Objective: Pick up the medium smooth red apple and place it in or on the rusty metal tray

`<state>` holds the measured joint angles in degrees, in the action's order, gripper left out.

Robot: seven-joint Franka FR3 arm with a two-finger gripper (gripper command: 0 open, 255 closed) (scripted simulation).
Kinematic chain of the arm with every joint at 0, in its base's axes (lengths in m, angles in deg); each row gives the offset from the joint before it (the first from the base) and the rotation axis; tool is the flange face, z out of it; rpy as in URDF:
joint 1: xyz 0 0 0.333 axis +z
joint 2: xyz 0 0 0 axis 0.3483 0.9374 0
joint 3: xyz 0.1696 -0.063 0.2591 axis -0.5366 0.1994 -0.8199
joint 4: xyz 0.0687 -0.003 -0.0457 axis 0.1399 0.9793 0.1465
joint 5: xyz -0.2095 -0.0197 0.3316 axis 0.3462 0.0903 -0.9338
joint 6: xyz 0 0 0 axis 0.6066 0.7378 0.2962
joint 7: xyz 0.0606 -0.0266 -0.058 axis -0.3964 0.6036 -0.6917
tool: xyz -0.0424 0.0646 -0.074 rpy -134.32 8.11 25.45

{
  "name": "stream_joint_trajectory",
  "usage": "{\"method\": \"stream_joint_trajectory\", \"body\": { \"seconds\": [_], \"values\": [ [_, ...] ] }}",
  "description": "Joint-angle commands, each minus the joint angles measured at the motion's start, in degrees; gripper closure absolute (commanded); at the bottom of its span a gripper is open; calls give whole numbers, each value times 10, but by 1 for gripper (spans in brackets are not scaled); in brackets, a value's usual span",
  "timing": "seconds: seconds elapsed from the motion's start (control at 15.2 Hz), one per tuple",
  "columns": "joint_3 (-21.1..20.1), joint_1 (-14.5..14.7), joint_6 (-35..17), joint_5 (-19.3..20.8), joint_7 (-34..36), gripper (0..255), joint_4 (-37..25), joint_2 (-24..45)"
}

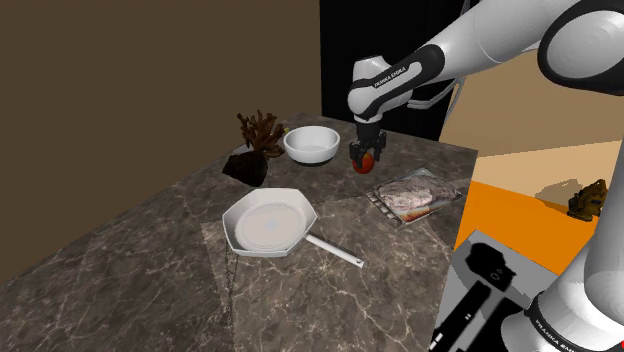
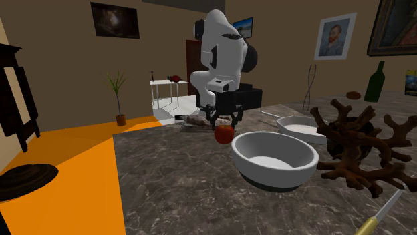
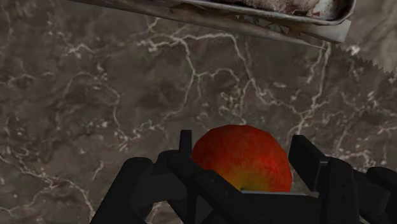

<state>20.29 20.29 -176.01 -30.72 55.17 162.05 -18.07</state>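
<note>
A red apple (image 1: 364, 160) (image 2: 224, 133) (image 3: 243, 156) with a yellowish patch is clasped between the black fingers of my gripper (image 1: 365, 155) (image 2: 224, 128) (image 3: 242, 159), which is shut on it and holds it just above the dark marble counter. The rusty metal tray (image 1: 417, 195) (image 3: 267, 22) lies on the counter a short way off, toward the shoulder view's right of the apple. In the second exterior view the tray (image 2: 195, 122) sits behind the gripper, partly hidden by it.
A white bowl (image 1: 311, 145) (image 2: 274, 159) stands close to the gripper. A white octagonal pan (image 1: 268, 222) with a handle lies nearer the front. A brown branching ornament (image 1: 256, 146) (image 2: 357, 143) sits by the bowl. A green bottle (image 2: 375, 83) stands far off.
</note>
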Motion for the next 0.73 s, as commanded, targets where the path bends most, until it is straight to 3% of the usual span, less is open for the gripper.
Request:
{"method": "stream_joint_trajectory", "body": {
  "seconds": [0.0,0.4,0.66],
  "values": [
    [0,0,0,0,0,255,0,0],
    [0,0,0,0,0,255,0,0],
    [0,0,27,1,0,255,-12,-14]
  ]
}}
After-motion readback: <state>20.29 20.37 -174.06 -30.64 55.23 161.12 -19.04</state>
